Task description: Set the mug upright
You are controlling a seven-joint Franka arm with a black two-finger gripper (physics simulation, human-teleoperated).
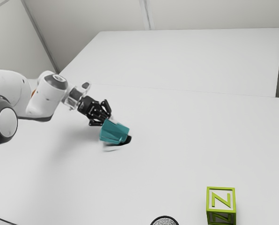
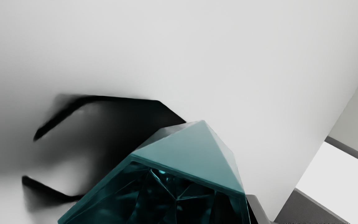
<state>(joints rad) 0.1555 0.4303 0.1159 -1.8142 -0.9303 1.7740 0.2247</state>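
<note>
The blue-green mug [image 1: 114, 133] is tipped, not standing up, right at the end of the black hand [image 1: 107, 121], with its open top facing the hand. I can't tell if the hand is holding it. A green letter block [image 1: 221, 200] sits on the white worktop [image 1: 177, 140].

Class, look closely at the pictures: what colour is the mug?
The mug is teal, a dark blue-green; this shows best in the exterior view.

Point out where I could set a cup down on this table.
In the exterior view, the table is bare between the mug and the block. It's crowded around the gripper and mug; the strip between the block and the black-rimmed thing is narrower.
</note>
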